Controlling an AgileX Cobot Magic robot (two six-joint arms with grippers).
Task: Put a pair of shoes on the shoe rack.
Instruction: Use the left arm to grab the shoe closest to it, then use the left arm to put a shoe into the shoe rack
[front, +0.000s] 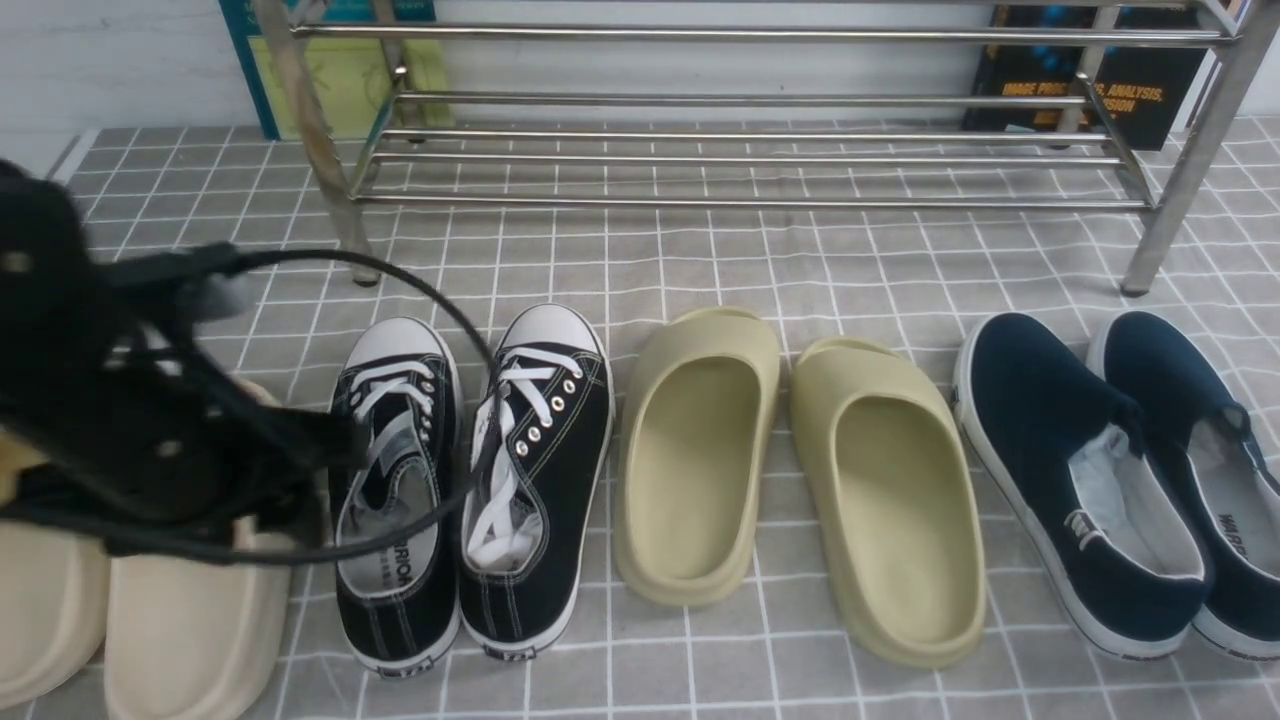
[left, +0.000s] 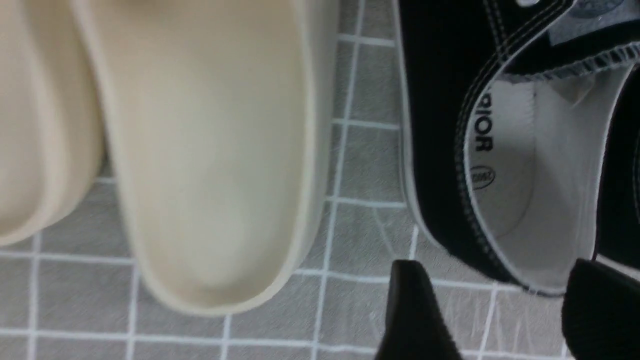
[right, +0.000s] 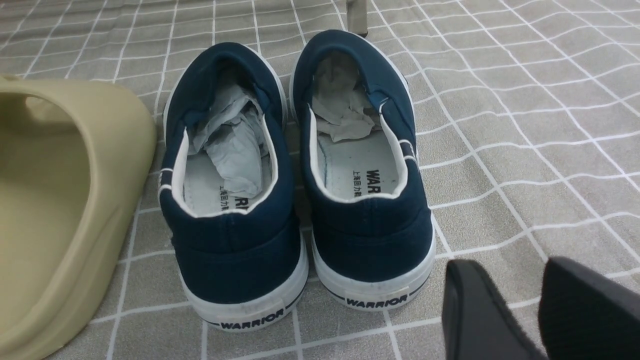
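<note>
Two black canvas sneakers with white laces stand side by side on the checked cloth, the left sneaker (front: 395, 500) and the right sneaker (front: 540, 470), toes toward the silver shoe rack (front: 740, 100) at the back. My left gripper (front: 335, 450) hovers at the left sneaker's outer side, near its heel opening. In the left wrist view the left gripper (left: 500, 280) is open and empty, with the sneaker's heel (left: 440, 150) just beyond the fingertips (left: 410, 310). My right gripper (right: 515, 270) is slightly open and empty, low over the cloth beside the navy shoes' heels. It is out of the front view.
Cream slides (front: 190, 620) lie under my left arm, and one fills much of the left half of the left wrist view (left: 210, 150). Olive slides (front: 700, 450) sit right of the sneakers. Navy slip-ons (front: 1070, 470) sit at the far right, also in the right wrist view (right: 235, 165). Books lean behind the rack.
</note>
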